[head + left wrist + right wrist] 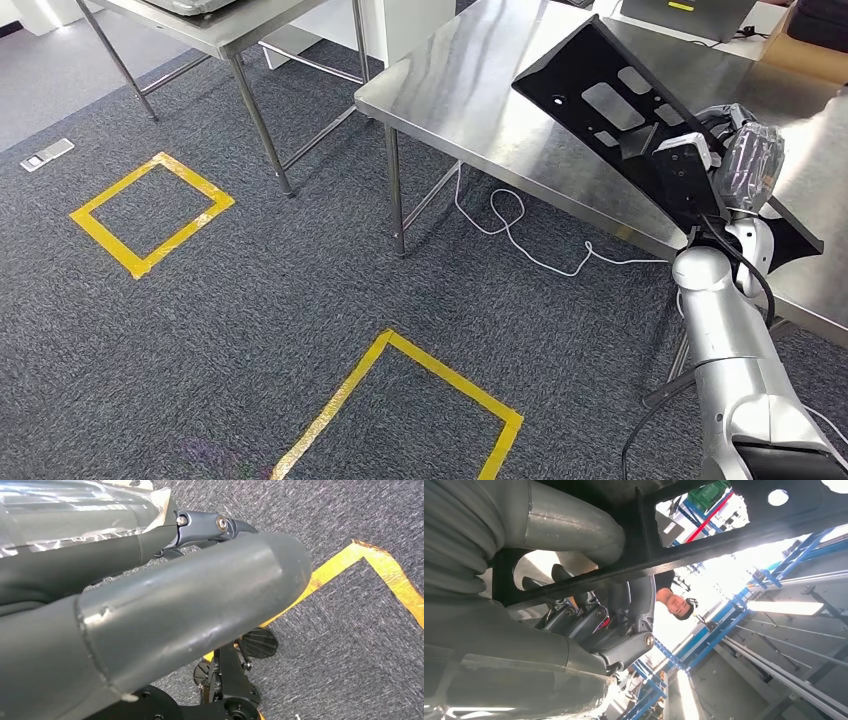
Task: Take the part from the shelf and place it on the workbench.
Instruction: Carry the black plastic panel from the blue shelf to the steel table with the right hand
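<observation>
**PART OVER BENCH – PLACE PENDING**

Grey carpet w/ yellow tape squares [152, 213] fronts a steel bench [470, 95]. Right hand [735, 160] grips the black part [620, 115], a flat plate w/ cut-outs; fingers [589, 620] are wrapped around one of its bars, thumb on the opposite face. Part is held off the surface, tilted: far end high over the bench top, near end lower, still over the bench top behind the right arm. Long axis runs diagonally, from near-right up to far-left. Part-to-bench contact: none apparent. Left hand [150, 620] hangs over the carpet by the tape; its thumb and fingers hold nothing, but open or curled cannot be told. Judgement: next move needs the part leveled and lowered so the full length lands on steel, not overhanging. Right hand only.
</observation>
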